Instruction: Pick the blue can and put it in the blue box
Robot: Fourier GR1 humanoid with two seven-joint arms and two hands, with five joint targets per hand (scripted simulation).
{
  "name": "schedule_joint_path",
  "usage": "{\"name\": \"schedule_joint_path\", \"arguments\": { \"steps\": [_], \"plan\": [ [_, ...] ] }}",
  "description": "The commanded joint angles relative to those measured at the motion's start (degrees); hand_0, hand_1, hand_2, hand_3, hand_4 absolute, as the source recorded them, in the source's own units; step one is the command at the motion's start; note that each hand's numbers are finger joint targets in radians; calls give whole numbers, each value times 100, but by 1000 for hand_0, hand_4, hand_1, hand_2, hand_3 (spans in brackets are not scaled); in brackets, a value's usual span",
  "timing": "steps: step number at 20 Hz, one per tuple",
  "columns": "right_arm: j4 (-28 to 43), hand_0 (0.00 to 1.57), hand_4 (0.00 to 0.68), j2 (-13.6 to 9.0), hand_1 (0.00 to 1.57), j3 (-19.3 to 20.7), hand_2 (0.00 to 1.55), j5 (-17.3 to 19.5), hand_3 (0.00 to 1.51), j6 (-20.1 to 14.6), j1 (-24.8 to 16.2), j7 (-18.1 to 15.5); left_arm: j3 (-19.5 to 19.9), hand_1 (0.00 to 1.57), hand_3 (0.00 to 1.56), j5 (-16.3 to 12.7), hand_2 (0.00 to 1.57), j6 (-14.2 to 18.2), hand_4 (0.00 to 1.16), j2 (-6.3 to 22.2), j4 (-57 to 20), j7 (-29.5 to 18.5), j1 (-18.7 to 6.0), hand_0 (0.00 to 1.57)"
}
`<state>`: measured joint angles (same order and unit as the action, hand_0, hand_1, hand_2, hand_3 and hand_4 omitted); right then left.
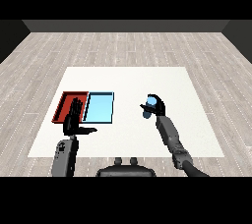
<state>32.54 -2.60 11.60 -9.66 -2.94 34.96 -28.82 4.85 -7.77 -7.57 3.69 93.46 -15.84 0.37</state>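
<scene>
White table (128, 134): right hand (158, 106) curled round blue can (149, 106), picked; blue tray (99, 108) waits; left hand (75, 120) open.

You see the blue can (147, 108) tilted within the curled fingers of the right robot hand (157, 106), right of the trays. The light blue tray (99, 107), a shallow rectangle with a darker rim, lies flat on the white bench (128, 80), touching the red tray (66, 104) on its left.
</scene>
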Motion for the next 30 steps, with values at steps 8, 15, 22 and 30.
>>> {"name": "schedule_joint_path", "arguments": {
  "steps": [8, 15, 22, 30],
  "plan": [
    [746, 1493, 614, -79, 1493, -516, 1465, 336, 1429, -298, 150, 891, -80, 0, 0, 148, 0, 53, 0, -94, -220, -269, -51, 0],
    [2366, 1483, 630, 185, 1483, -1184, 1478, 390, 1446, -568, -113, 1107, -423, 0, 0, 457, 0, 159, 0, -203, -286, -68, -195, 0],
    [2848, 1479, 641, 195, 1479, -1417, 1454, 441, 1430, -750, 251, 1659, -363, 0, 0, -253, 0, -260, 0, -195, -304, 530, -331, 0],
    [3690, 1500, 636, 260, 1500, -1700, 1467, 498, 1442, -640, -729, 1620, -922, 0, 0, -204, 0, 162, 0, -364, 88, 955, -293, 0]
  ]
}}
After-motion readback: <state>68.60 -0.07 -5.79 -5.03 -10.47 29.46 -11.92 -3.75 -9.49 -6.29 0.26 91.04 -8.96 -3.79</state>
